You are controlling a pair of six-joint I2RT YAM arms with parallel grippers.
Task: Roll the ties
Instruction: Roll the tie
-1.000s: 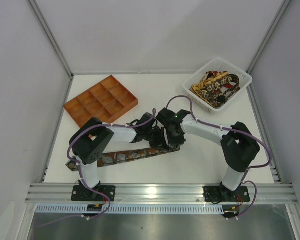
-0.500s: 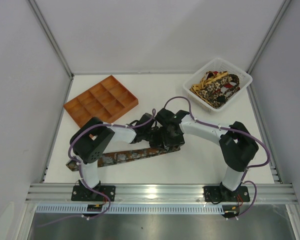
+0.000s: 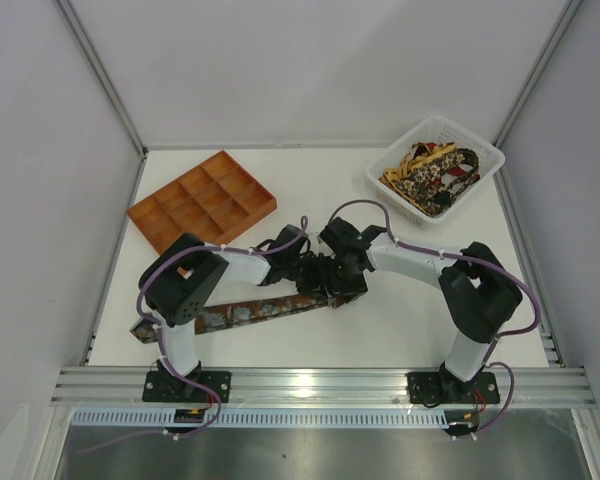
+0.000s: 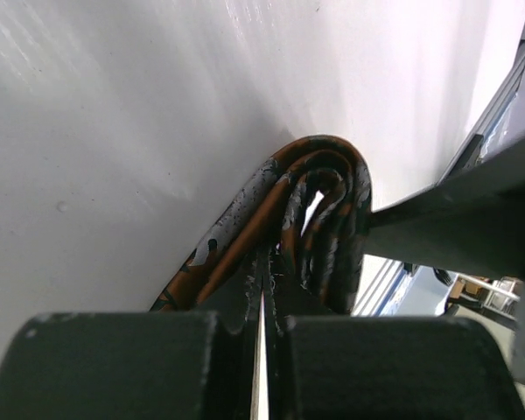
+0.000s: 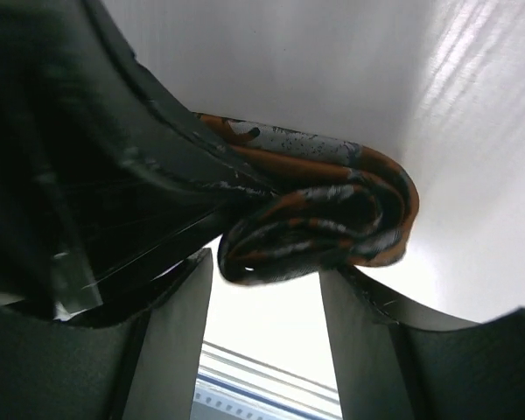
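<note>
One tie (image 3: 242, 313) lies flat on the table, running from the near left to the middle, where its end is wound into a small roll (image 3: 330, 293). In the left wrist view my left gripper (image 4: 266, 293) is shut on the fabric at the core of the rust-and-black roll (image 4: 324, 197). My right gripper (image 5: 264, 273) is open, a finger (image 5: 171, 337) standing on each side just below the roll (image 5: 319, 219). From above, both grippers (image 3: 318, 278) (image 3: 346, 283) meet over the roll. More ties (image 3: 432, 172) are heaped in the basket.
A white basket (image 3: 483, 150) stands at the back right. At the back left sits an orange compartment tray (image 3: 202, 200). White walls close in the table on three sides, and a metal rail (image 3: 320, 382) runs along the near edge.
My right gripper's jaws have spread apart off the roll and its wrist has shifted slightly. The left gripper stays shut on the tie in the same place.
</note>
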